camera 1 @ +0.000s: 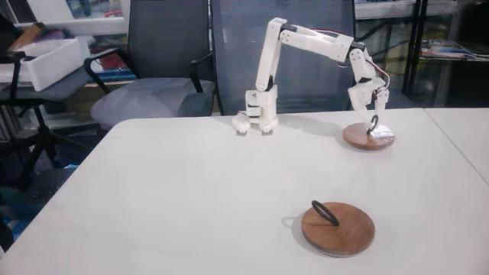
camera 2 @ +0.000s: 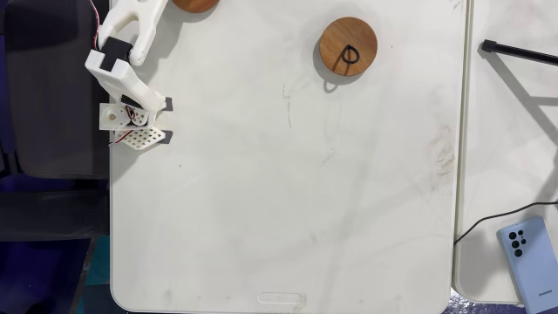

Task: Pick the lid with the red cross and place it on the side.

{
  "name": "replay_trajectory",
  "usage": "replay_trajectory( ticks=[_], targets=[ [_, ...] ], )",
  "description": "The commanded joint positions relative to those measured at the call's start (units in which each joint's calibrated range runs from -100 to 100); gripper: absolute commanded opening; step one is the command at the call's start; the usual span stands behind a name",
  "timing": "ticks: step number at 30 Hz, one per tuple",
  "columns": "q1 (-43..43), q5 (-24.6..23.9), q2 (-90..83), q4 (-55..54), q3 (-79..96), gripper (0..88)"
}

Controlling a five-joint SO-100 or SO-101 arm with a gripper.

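While the white arm (camera 1: 306,46) reaches down toward the far right edge of the white table (camera 1: 191,198) in a fixed view, we see its gripper (camera 1: 374,122) closed around the upright black ring handle (camera 1: 373,126) of the small wooden lid (camera 1: 368,137), which lies flat on the tabletop. We cannot make out a label or a red cross on that lid, and being round it shows no long axis. Nearer the front edge, well apart, lies the larger plain wooden lid (camera 1: 338,229), its black ring (camera 1: 325,213) tilted leftward.
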Motion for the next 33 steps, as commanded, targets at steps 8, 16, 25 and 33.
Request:
replay_trajectory(
  ticks=[8,16,25,33],
  targets=[
    [0.4,0.3,0.0,-0.6,-0.3,12.2],
    [0.3,0.3,0.1,-0.6,-0.4,26.4],
    [0.6,0.3,-0.7,0.3,-0.1,26.8],
    [0.4,-0.1,-0.8,4.8,-0.2,26.8]
  ],
)
